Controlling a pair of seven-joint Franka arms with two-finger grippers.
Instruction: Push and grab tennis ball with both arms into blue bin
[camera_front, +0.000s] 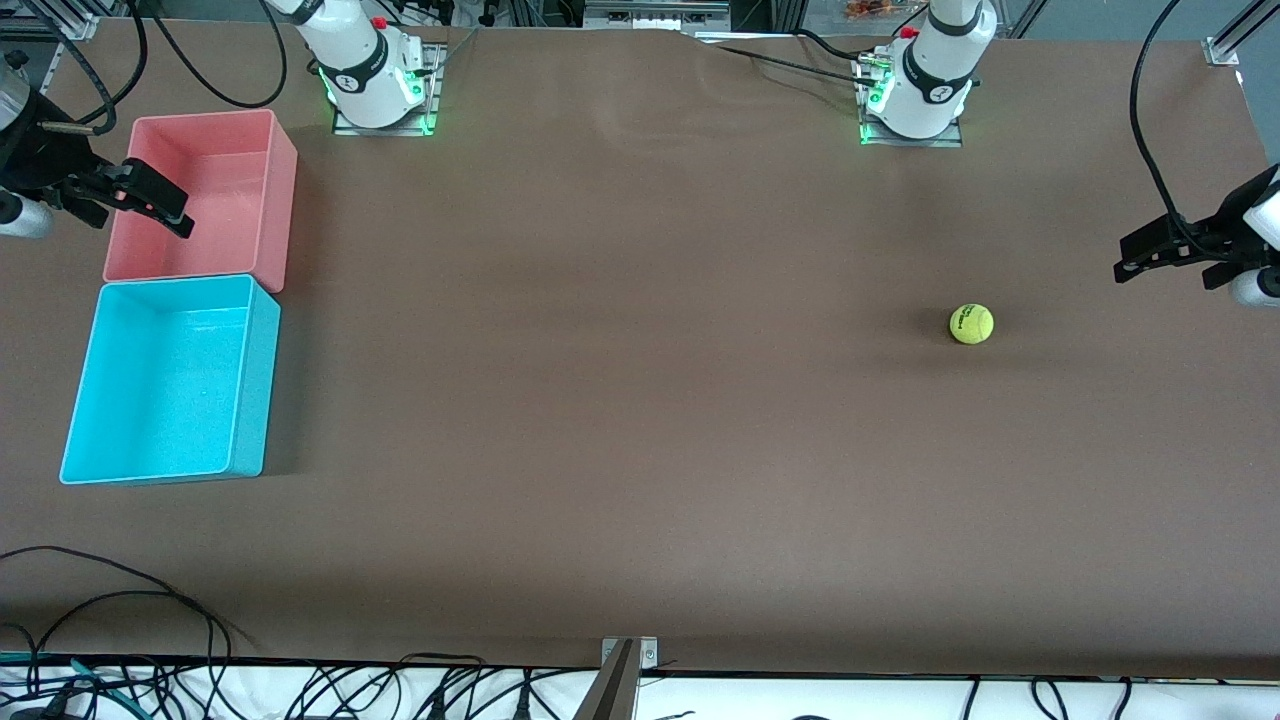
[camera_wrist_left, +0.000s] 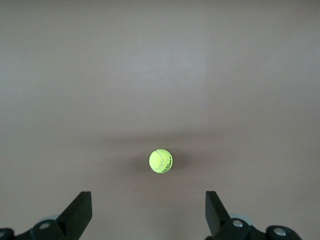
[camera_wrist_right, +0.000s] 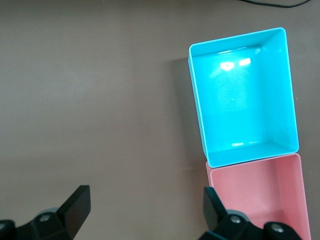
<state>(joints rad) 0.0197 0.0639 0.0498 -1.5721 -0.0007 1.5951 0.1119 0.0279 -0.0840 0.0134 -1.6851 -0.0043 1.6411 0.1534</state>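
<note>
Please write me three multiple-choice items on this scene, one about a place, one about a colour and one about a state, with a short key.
1. Where is the tennis ball?
A. In the pink bin
B. On the bare table toward the left arm's end
C. In the blue bin

2. Which bin lies nearer to the front camera?
A. The blue bin
B. The pink bin
C. A green bin

3. How do the grippers stand?
A. Both shut on the ball
B. Left open, right shut on a bin wall
C. Both open, holding nothing

Key:
1 B, the ball rests alone on the brown table, below the left gripper.
2 A, the blue bin lies lower in the front view, right beside the pink one.
3 C, the fingers of the left gripper and of the right gripper stand wide apart with nothing between them.
</note>
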